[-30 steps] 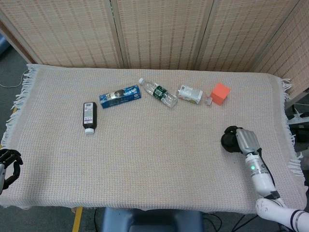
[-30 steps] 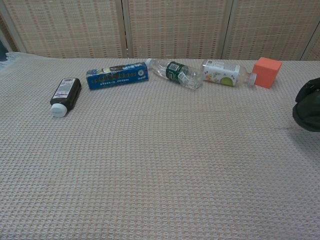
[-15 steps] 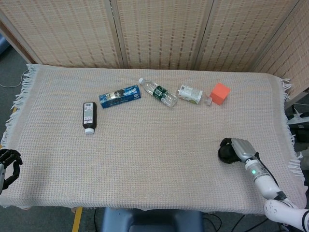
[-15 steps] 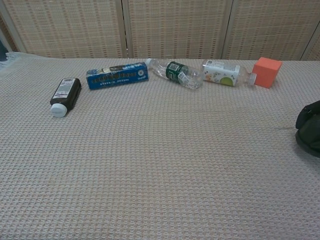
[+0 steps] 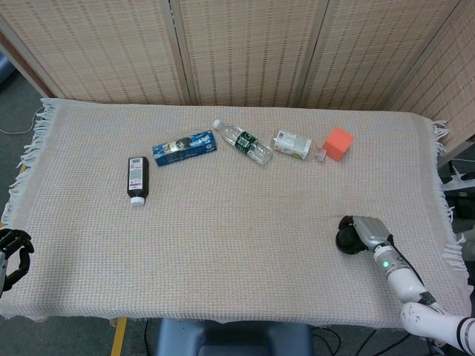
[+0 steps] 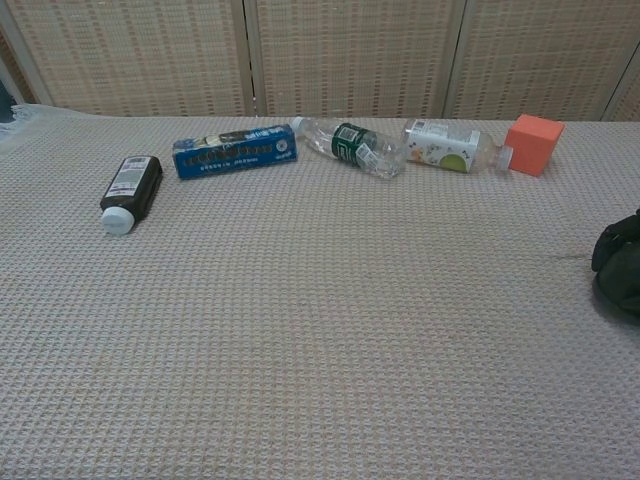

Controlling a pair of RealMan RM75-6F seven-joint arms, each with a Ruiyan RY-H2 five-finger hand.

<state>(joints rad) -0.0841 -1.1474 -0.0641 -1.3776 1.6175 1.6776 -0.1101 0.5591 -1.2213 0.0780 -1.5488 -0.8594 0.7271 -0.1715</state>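
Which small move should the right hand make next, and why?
Probably open the fingers to let go of the dark round object. The right hand sits low near the table's front edge, fingers curled around it, and the cloth beneath is clear.

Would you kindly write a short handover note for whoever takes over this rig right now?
Right hand: fingers curled around a dark round object, low over the cloth near its front right.
Left hand: fingers curled, holding nothing, off the cloth's front left corner.
Along the back lie the dark bottle, blue box, clear bottle, small white bottle and orange cube; the cube is nearest the right hand.
Done: dark round object held in the right hand.
Left: all five untouched.
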